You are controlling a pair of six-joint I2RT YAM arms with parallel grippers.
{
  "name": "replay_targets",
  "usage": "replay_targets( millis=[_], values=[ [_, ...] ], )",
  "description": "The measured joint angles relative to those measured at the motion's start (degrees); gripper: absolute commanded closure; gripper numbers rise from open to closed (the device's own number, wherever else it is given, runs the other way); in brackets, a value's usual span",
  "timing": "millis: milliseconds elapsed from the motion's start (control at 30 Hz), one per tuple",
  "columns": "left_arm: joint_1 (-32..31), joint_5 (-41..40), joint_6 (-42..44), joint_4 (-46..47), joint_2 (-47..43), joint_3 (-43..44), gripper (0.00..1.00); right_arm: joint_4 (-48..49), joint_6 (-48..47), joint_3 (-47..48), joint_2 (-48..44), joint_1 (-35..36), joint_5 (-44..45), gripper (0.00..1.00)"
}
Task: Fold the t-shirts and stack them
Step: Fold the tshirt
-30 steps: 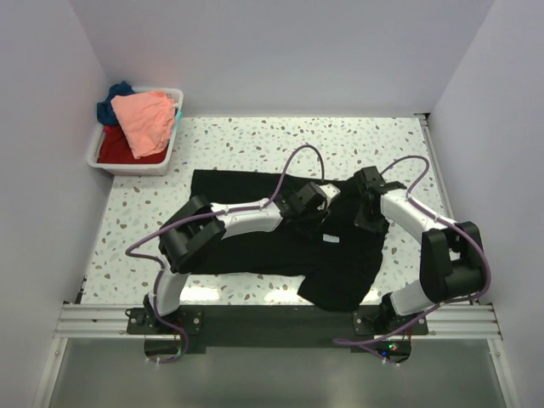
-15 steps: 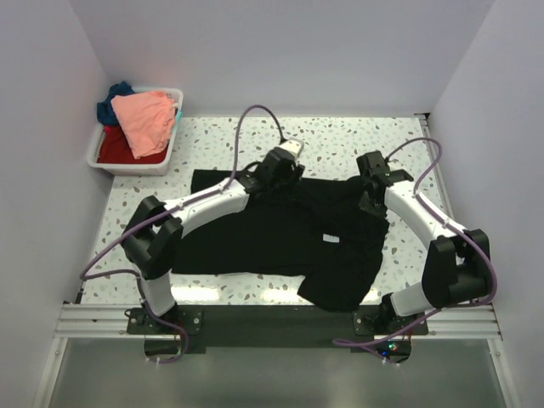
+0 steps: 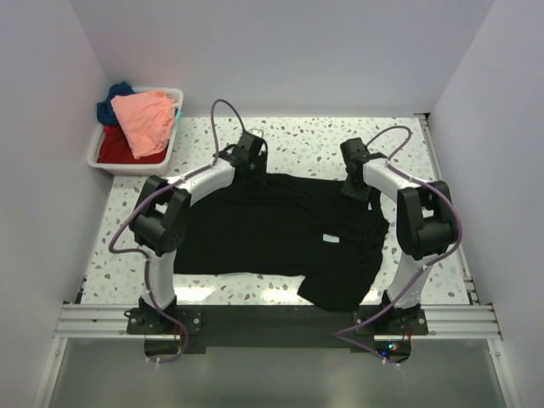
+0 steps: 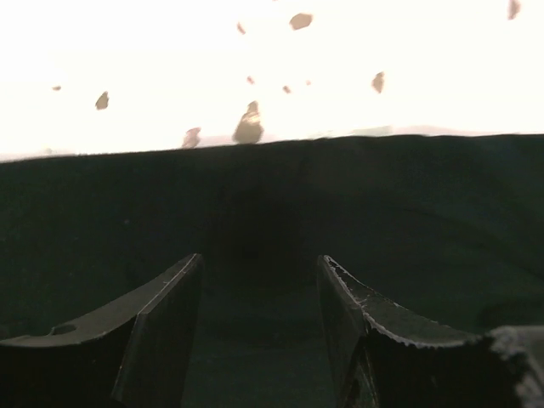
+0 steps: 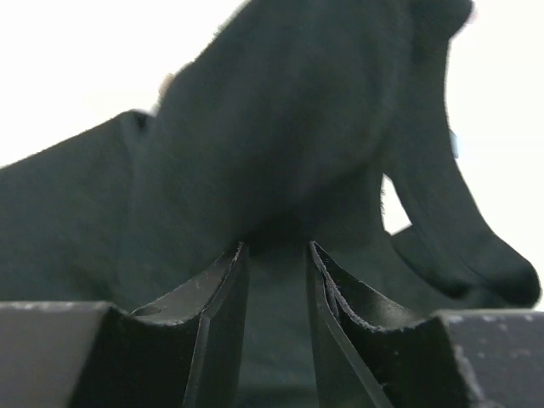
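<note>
A black t-shirt [image 3: 272, 229] lies spread on the speckled table, its small white neck label [image 3: 330, 240] showing right of centre. My left gripper [image 3: 253, 166] hangs over the shirt's far edge, open, with only flat black cloth [image 4: 255, 212] under it [image 4: 260, 259]. My right gripper [image 3: 355, 189] is at the shirt's far right part. Its jaws [image 5: 276, 246] stand apart, with a raised hump of black cloth [image 5: 289, 127] just beyond the tips. The salmon-pink shirt [image 3: 144, 121], the red shirt [image 3: 115, 149] and the dark blue shirt [image 3: 112, 98] lie in the bin.
The white plastic bin [image 3: 161, 161] stands at the table's far left corner. White walls close in the left, far and right sides. The shirt's lower right part [image 3: 340, 289] bunches near the table's near edge, close to the right arm's base.
My left gripper has travelled from the shirt's middle to its far edge. The right gripper has gone from shut to open and shifted slightly toward the far side.
</note>
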Motion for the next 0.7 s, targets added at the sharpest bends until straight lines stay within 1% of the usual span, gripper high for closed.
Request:
replay_targets(
  millis=[200, 367, 533, 700],
  values=[
    [3.08, 1.05, -0.81, -3.85, 1.44, 0.09, 0.40, 0.59, -0.11, 4.61, 4.61, -0.04, -0.92, 0.63],
    [4.90, 1.03, -1.77, -6.01, 1.73, 0.09, 0.40, 0.59, 0.00, 6.54, 6.93, -0.66, -0.92, 0.63],
    [7.08, 1.01, -2.89, -8.70, 3.85, 0.17, 0.39, -0.50, 0.79, 8.48, 9.05, -2.23, -1.29, 0.64],
    [9.79, 1.18, -3.72, -11.04, 6.29, 4.31, 0.39, -2.47, 1.03, 11.04, 10.69, -3.72, -1.38, 0.64]
  ],
)
